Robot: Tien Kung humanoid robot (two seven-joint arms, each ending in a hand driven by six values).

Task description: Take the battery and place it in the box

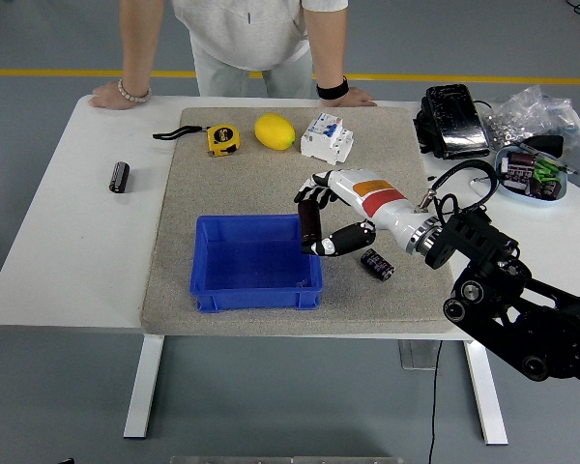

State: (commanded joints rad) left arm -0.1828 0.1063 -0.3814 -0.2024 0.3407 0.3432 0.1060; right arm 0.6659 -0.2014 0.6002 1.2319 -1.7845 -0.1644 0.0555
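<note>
My right hand (316, 220) is shut on a dark cylindrical battery (311, 226), held upright just above the right rim of the blue box (255, 287). The box sits on the grey mat (271, 174) near the front. A second battery (376, 264) lies on the mat right of the box, under my forearm. A third battery (119, 177) lies on the white table at the left, off the mat. My left arm is not in view.
A yellow tape measure (221, 139), a lemon (274, 131) and a white circuit breaker (327, 138) stand at the mat's far edge. A person rests both hands (111, 95) on the table's far edge. A black pouch (452, 120) and clutter lie at the right.
</note>
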